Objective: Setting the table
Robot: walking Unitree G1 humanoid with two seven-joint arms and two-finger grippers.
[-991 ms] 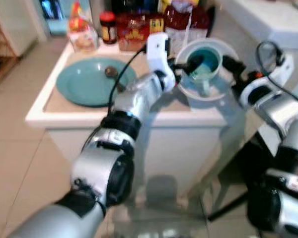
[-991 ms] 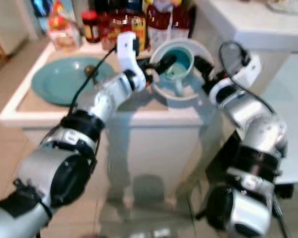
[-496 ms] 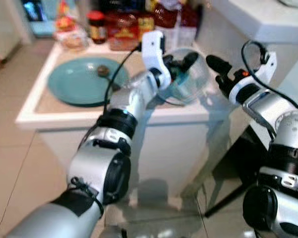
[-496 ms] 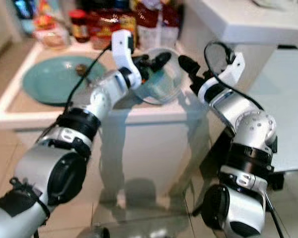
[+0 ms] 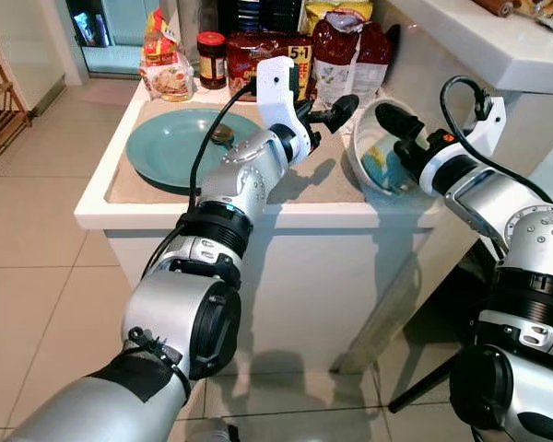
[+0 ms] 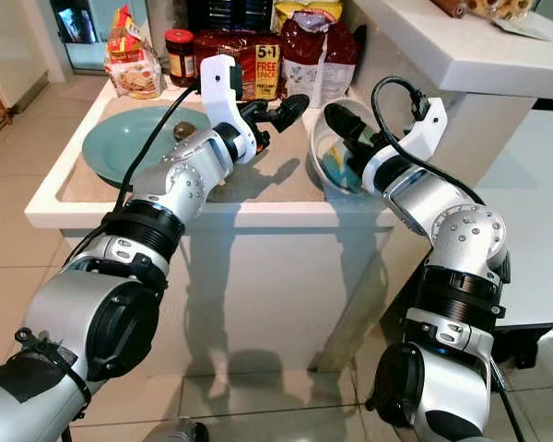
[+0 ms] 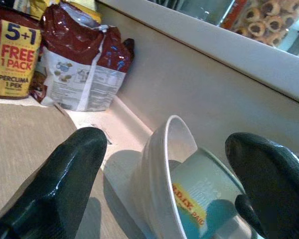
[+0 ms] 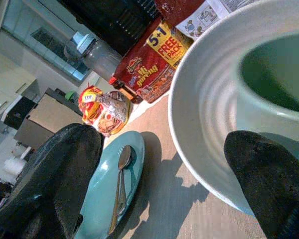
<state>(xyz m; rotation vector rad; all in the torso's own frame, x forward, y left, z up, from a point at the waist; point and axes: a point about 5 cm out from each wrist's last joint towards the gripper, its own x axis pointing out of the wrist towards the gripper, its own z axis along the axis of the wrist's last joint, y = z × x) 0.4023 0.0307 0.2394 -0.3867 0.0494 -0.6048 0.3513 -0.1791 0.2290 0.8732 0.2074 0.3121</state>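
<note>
My left gripper (image 5: 336, 109) reaches out over the counter (image 5: 120, 184), its fingers spread wide with nothing between them, just short of the bowl (image 5: 361, 145). From the left wrist I see one finger (image 7: 60, 184) on the near side of the bowl's (image 7: 162, 169) rim and the other beyond it, neither touching it.

My right gripper (image 5: 394, 129) comes in from the other side, at the bowl's far edge. Its fingers (image 8: 55, 174) are also wide apart; one is outside the bowl (image 8: 209, 114), the other by the cup (image 8: 269, 94) inside. I cannot tell if that finger touches the cup or the bowl; it has no grip on either.

The white bowl stands tilted at the right end of the counter, near the front edge, its open side turned toward my right arm. A teal cup (image 5: 382, 166) lies in it; from the left wrist, printed lettering shows on its (image 7: 209, 194) side.

On the left half of the counter lies a teal plate (image 5: 161, 152) with a spoon (image 5: 221, 136) resting on it, bowl end toward the back. The plate is well apart from the white bowl.

Along the back of the counter stand packets and a jar (image 5: 211, 59): a small snack bag (image 5: 169, 64) at the left, a red multipack (image 5: 263, 51) marked 5+1 in the middle, and a dark red bag (image 5: 346, 51) beside it, just behind the bowl. To the right, a white ledge (image 5: 479, 46) rises above the counter.
</note>
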